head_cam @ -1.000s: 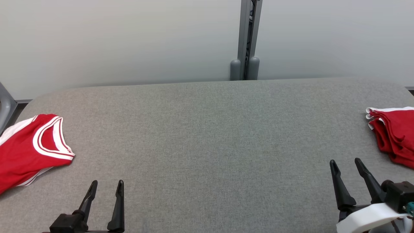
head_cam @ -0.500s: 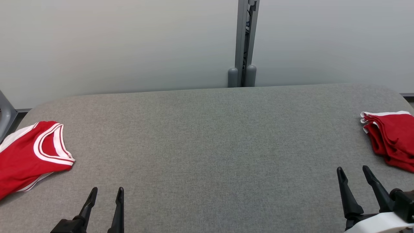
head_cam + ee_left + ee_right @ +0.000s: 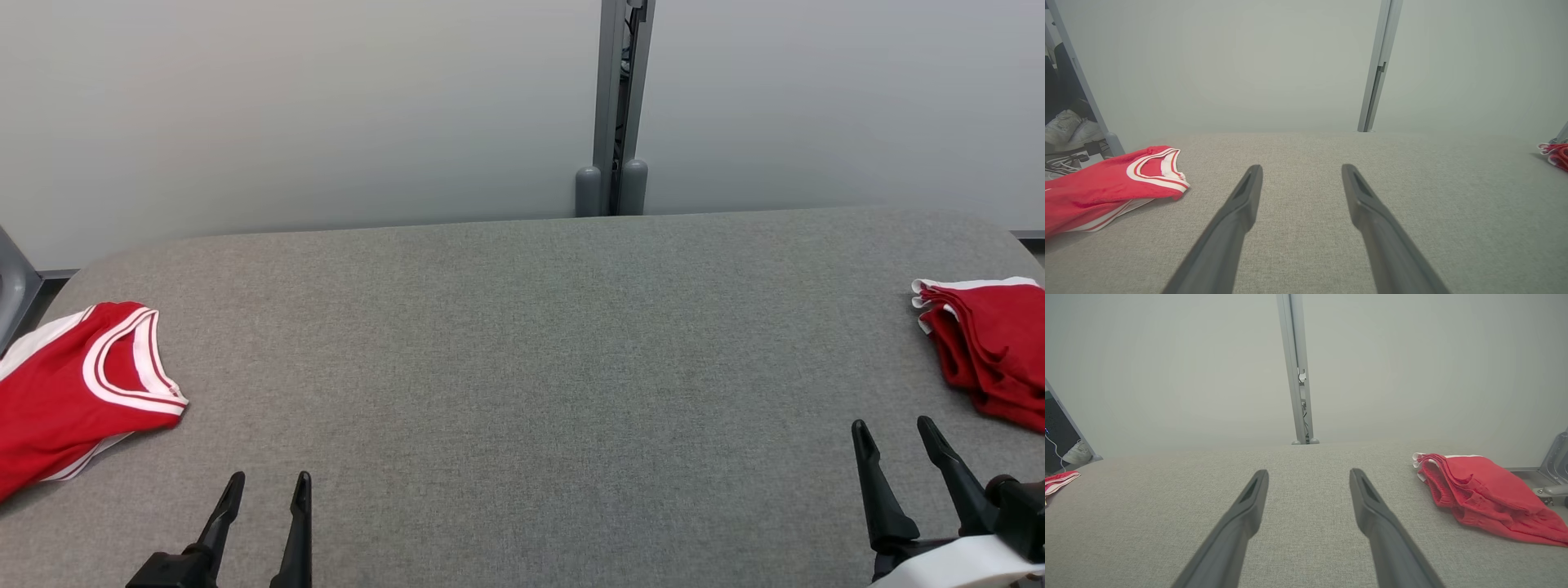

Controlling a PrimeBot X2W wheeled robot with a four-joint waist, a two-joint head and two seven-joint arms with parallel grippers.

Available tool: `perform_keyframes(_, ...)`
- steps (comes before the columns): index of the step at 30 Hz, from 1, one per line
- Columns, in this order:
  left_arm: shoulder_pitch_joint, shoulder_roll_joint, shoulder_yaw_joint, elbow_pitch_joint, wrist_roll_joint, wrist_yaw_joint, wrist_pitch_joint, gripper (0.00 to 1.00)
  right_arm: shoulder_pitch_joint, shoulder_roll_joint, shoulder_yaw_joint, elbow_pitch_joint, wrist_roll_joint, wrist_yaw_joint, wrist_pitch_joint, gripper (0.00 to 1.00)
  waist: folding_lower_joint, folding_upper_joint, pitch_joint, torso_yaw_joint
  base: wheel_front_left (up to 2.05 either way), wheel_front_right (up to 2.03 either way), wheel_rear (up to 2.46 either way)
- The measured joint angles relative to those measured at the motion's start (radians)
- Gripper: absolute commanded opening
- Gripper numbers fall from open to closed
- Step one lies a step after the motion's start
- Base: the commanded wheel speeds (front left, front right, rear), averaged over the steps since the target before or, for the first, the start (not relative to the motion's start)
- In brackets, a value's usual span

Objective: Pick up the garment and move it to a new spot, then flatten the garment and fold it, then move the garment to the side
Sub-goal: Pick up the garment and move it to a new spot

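A white-trimmed red garment [image 3: 65, 392] lies at the grey table's [image 3: 522, 343] left edge. Along the front edge, the left gripper [image 3: 270, 478] and right gripper [image 3: 891, 425] hover empty, fingers spread. Folded red clothes [image 3: 992, 351] sit at the right edge.

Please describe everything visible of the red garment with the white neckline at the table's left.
The red garment is a thin, smooth-looking top with a round neckline striped white and red and white edging at its side. It lies loose, slightly rumpled, at the left end of the grey cloth-covered table, partly past the head view's edge. Only the table touches it; the open left gripper stands apart.
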Motion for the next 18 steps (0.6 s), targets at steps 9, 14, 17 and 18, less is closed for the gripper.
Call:
perform_keyframes(9,-0.003,0.002,-0.007,0.0,-0.006,0.002,0.0,1.0,0.004,0.003,-0.003,-0.001,0.0,0.0,0.001,1.0,0.0,0.0,0.003,0.009,0.0,0.0,0.0)
perform_keyframes(14,-0.01,-0.001,-0.007,0.002,-0.008,0.002,0.0,1.0,0.011,0.004,-0.007,-0.002,0.001,0.0,0.001,1.0,0.0,0.0,0.005,0.028,0.0,0.0,0.0)
perform_keyframes(17,-0.023,0.002,-0.003,0.005,-0.011,0.002,-0.002,1.0,0.012,0.006,-0.003,-0.008,0.001,0.0,0.003,1.0,0.0,0.0,0.006,0.052,0.0,0.0,0.0)
perform_keyframes(18,-0.025,0.003,-0.002,0.005,-0.011,0.002,-0.002,1.0,0.013,0.006,-0.004,-0.01,0.002,0.0,0.005,1.0,0.0,0.0,0.007,0.063,0.0,0.0,0.0)
